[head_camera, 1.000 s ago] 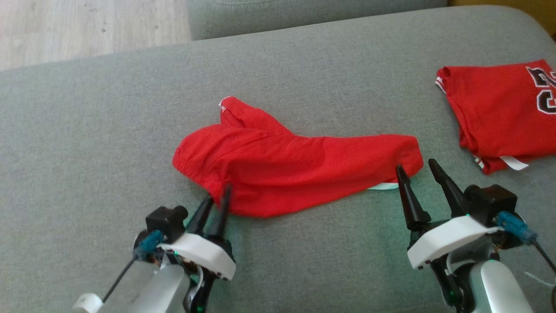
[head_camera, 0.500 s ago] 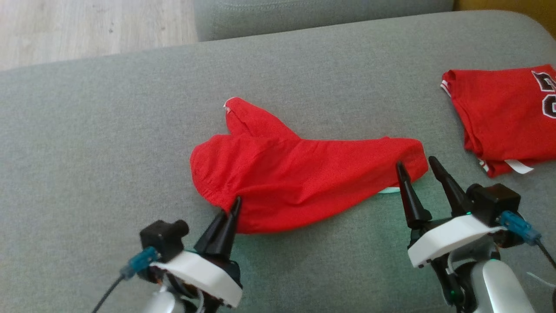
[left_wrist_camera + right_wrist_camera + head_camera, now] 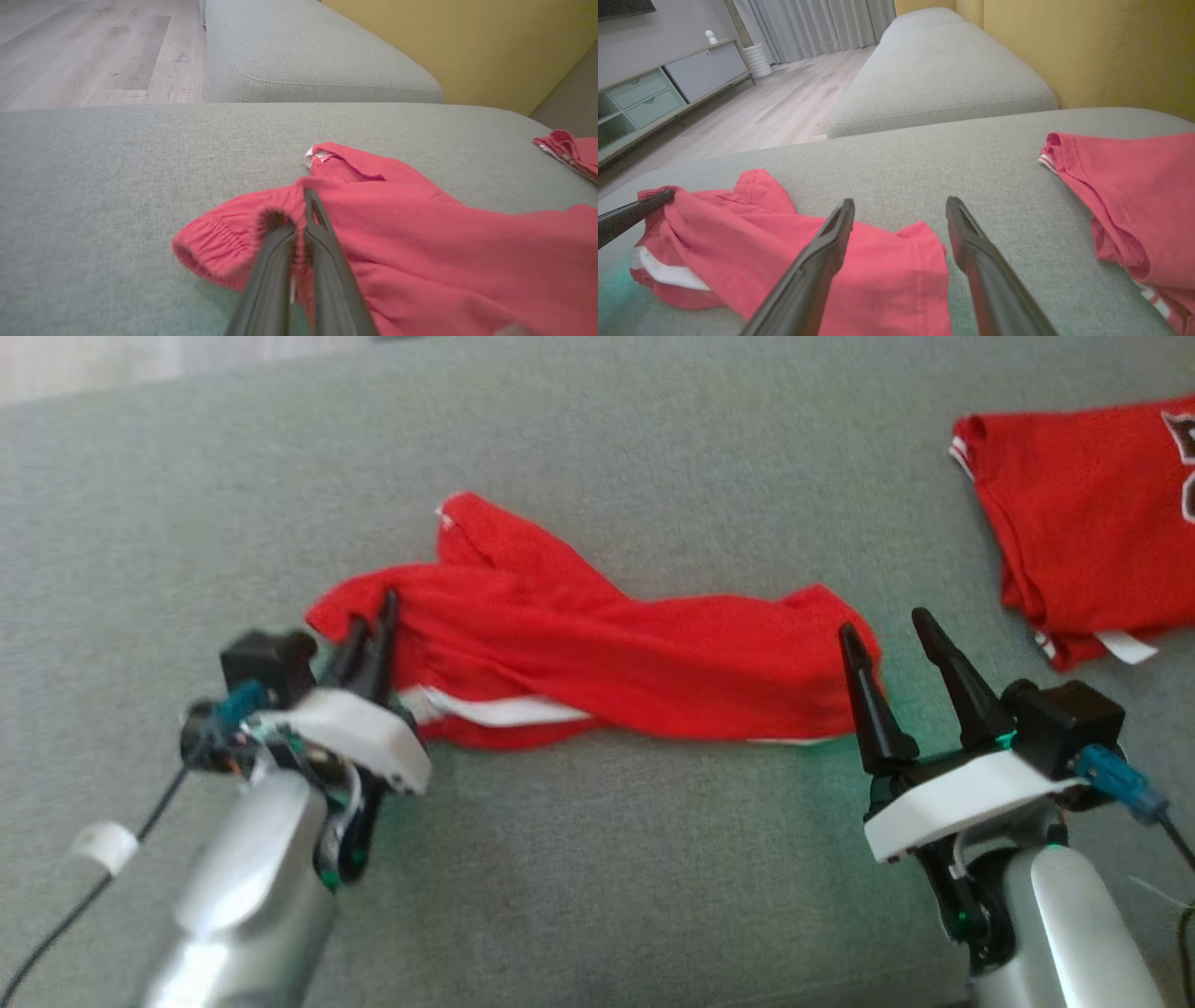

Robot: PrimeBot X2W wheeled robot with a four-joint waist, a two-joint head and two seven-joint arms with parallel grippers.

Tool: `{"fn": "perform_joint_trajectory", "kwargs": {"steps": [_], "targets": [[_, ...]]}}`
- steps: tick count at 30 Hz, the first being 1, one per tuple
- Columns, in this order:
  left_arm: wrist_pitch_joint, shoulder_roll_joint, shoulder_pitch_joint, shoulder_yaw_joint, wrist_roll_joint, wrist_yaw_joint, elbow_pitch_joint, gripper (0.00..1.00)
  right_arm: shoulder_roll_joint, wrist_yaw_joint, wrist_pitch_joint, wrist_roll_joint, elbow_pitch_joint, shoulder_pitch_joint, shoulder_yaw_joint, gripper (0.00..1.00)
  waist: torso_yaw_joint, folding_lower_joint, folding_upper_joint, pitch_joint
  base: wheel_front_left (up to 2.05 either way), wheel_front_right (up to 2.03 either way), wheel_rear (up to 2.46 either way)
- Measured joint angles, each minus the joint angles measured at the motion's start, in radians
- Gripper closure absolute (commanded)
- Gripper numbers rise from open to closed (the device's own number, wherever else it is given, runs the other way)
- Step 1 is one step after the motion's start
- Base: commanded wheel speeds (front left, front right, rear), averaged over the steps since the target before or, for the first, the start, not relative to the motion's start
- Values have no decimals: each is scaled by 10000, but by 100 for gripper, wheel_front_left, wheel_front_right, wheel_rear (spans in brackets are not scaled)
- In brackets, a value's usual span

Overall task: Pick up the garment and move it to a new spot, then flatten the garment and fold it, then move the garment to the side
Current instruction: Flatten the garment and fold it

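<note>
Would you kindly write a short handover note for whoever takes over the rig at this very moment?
Left gripper: shut on the elastic end of the red garment.
Right gripper: open at the garment's other end, holding nothing.
Garment: crumpled, stretched across the grey sofa cushion. A red jersey lies apart to the right.
Done: left grasp only.
Left: right grasp, lift and move, flatten, fold, set aside.

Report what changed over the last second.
The left end effector shut on the garment at its elastic edge and carried it away from the robot, rolling that end so a white stripe shows underneath. The head camera also shifted. The right end effector stayed open at the garment's other end; the folded red jersey stayed put.
</note>
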Motion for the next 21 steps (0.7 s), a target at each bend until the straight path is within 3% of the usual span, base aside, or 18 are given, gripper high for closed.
{"fn": "perform_joint_trajectory", "kwargs": {"steps": [10,11,12,21], "targets": [[-1409,130,-1869,23,947,309,2750,100,0,0,-176,13,21,-433,123,0,-485,1,0,747,0,0,0],[-1523,71,-1904,25,905,240,2886,73,-2,0,-182,13,27,-438,115,0,-472,1,0,751,0,0,0],[-1618,-15,-1915,23,899,167,3016,0,0,0,-182,13,65,-436,113,0,-443,1,0,734,0,0,0],[-2155,-383,-1251,167,362,-487,3045,0,0,0,-199,15,251,-411,15,0,-117,-2,0,82,0,0,0]]}}
